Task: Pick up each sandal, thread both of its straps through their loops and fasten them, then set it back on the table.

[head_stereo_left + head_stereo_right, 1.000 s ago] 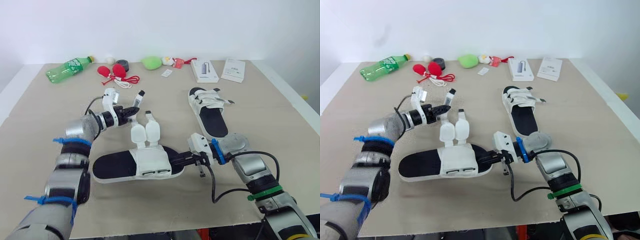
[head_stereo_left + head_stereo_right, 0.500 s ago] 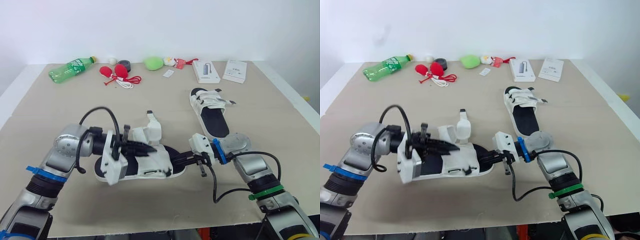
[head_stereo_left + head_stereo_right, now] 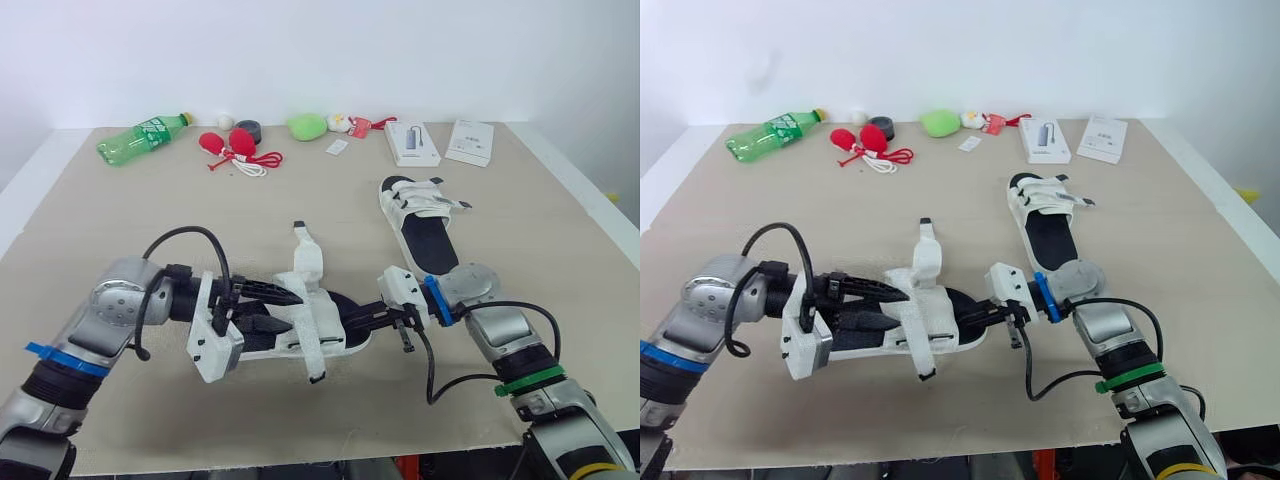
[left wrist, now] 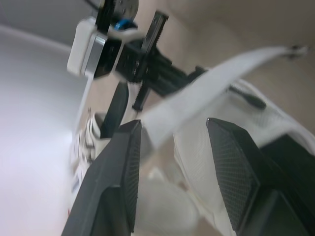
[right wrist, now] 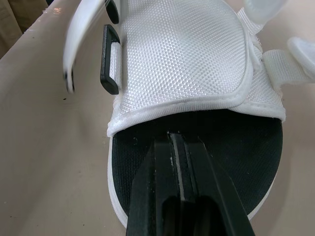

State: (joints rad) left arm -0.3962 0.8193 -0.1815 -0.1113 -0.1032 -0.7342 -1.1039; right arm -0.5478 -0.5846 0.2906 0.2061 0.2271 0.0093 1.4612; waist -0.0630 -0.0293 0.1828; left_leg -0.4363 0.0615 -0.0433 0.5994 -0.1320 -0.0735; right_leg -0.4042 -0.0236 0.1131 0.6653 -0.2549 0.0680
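On beige table (image 3: 120,230), held sandal (image 3: 322,318), white wall (image 3: 320,50)

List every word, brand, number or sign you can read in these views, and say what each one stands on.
No text here can be read.
Label on the green bottle: print too small to read.
Box with a grey picture: print too small to read.
White box: dark print, too small to read.
Small white tag: too small to read.
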